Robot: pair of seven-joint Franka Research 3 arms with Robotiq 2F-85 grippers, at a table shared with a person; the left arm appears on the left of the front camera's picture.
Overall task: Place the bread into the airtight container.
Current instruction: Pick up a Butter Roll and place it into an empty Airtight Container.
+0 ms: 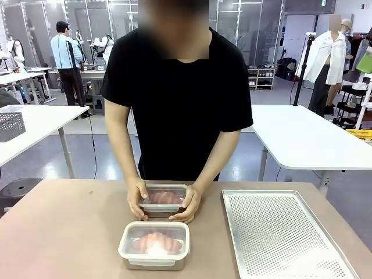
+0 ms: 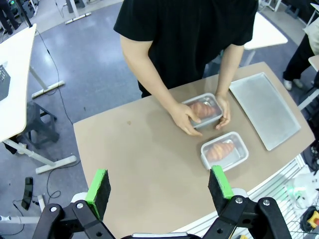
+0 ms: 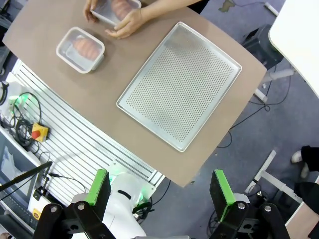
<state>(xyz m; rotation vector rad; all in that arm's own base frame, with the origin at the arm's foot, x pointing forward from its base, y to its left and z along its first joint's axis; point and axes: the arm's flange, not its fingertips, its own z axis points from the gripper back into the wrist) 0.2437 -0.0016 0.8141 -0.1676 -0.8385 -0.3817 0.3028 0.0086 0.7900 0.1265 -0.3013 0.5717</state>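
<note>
Two clear-lidded airtight containers sit mid-table, each with reddish-brown bread inside. The near container [image 1: 154,244] [image 2: 225,151] [image 3: 80,50] stands alone with its lid on and its bread [image 1: 156,241] visible through it. The far container [image 1: 164,200] [image 2: 204,110] [image 3: 115,10] is held between both of the person's hands [image 1: 187,206]. My left gripper [image 2: 159,189] hangs open high above the table's near side. My right gripper [image 3: 162,191] is open too, high over the table's right corner and floor.
A perforated metal tray [image 1: 285,235] [image 2: 266,109] [image 3: 179,84] lies on the table's right side. The person in a black shirt stands at the far edge. The brown tabletop [image 1: 64,232] to the left is bare.
</note>
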